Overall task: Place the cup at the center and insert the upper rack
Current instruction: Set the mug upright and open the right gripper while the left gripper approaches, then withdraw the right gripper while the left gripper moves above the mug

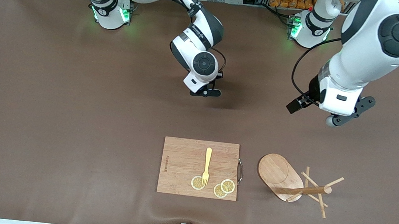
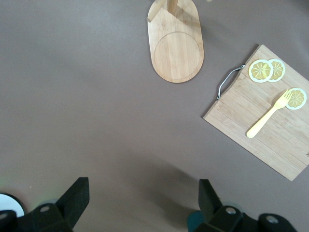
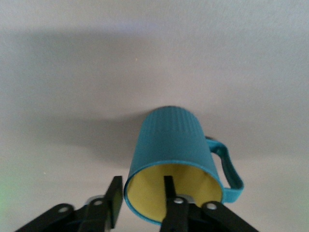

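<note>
1. I see the cup (image 3: 171, 154) upright on the brown counter (image 1: 55, 111), right tool (image 3: 140, 198) straddling its rim, 1 finger inside, jaws partly parted.
2. The upper rack (image 1: 288, 180) stands upright beside the cutting board (image 1: 183, 162), nearer the front camera.
3. Left tool (image 2: 140, 203) hangs wide over bare counter.

The teal ribbed cup (image 3: 169, 145), yellow inside, stands upright on the table. The wooden rack (image 1: 290, 181) stands upright beside the cutting board (image 1: 183, 162).
</note>
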You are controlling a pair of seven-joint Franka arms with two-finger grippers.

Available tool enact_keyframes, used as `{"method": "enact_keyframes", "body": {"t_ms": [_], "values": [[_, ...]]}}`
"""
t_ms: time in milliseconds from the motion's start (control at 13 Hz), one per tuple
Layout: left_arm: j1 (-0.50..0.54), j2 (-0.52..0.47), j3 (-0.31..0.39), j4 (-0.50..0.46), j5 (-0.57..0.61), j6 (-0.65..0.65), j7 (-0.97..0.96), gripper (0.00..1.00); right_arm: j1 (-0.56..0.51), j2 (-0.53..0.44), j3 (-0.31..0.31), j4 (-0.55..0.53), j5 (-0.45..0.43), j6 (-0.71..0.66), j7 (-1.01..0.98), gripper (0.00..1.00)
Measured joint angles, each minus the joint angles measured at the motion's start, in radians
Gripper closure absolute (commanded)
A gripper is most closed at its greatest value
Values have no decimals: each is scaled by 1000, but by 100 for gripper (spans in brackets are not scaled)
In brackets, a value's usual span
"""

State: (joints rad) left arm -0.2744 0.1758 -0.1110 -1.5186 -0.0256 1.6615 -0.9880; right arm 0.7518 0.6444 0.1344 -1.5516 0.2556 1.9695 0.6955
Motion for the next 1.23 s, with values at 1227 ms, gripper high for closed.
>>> {"method": "enact_keyframes", "body": {"t_ms": [1227], "values": [[-241, 67, -12, 51, 49, 29, -447, 0, -648, -422, -5, 122, -96, -494, -412, 0]]}}
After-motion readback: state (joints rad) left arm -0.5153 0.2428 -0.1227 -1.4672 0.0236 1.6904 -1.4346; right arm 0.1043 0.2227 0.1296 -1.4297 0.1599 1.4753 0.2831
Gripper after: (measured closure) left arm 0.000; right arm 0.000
